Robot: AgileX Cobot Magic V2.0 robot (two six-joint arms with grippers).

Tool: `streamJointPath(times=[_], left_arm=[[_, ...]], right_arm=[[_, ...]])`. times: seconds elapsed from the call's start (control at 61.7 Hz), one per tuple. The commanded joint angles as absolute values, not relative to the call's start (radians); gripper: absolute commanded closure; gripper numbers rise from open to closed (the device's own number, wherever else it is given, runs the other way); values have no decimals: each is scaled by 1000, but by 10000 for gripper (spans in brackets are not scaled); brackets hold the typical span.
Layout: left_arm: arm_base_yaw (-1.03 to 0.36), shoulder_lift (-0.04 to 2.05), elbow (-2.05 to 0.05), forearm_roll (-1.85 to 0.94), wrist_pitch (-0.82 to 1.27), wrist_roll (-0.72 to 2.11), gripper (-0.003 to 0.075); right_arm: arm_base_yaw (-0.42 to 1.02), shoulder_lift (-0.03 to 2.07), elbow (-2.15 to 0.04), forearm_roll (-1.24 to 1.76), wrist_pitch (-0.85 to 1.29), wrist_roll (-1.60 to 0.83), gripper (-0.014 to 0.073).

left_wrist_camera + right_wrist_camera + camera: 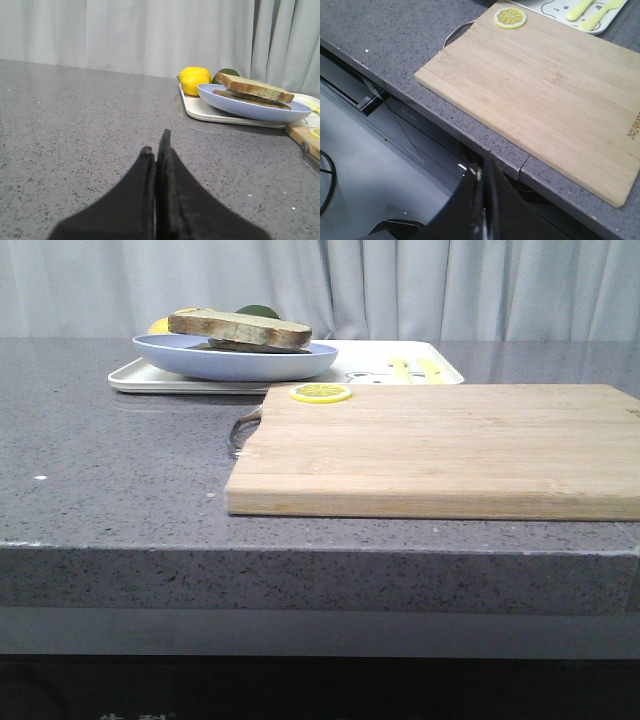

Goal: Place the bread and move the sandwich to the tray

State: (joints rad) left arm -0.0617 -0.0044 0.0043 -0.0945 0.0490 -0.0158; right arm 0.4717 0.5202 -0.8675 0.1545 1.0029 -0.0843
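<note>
The sandwich (240,330) sits on its blue plate (300,362), on the tray (130,378), upper left of the front view. Bread looks soft and crumbly, so grab the plate rim. The left claw (157,147) and right claw (482,172) are both pinched closed, holding nothing.

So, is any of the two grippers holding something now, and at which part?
No, nothing is held. The left gripper is shut with nothing between its fingers, above the bare counter. The right gripper is also shut on nothing, off the counter's front edge.
</note>
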Motion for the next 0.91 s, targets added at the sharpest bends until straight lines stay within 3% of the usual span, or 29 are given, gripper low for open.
streamJointPath(times=[0.0, 0.308, 0.438, 0.681, 0.892], left_arm=[[-63, -27, 6, -95, -36, -22, 741], [-63, -27, 6, -95, -36, -22, 741], [-63, -27, 6, -95, -36, -22, 741], [-63, -27, 6, -95, -36, -22, 741], [-63, -27, 6, -95, -36, -22, 741]], right_arm=[[467, 526, -887, 161, 940, -89, 662], [465, 519, -884, 161, 939, -89, 662], [350, 473, -842, 155, 878, -89, 662], [72, 330, -585, 142, 542, -89, 661], [55, 148, -292, 142, 217, -89, 661]])
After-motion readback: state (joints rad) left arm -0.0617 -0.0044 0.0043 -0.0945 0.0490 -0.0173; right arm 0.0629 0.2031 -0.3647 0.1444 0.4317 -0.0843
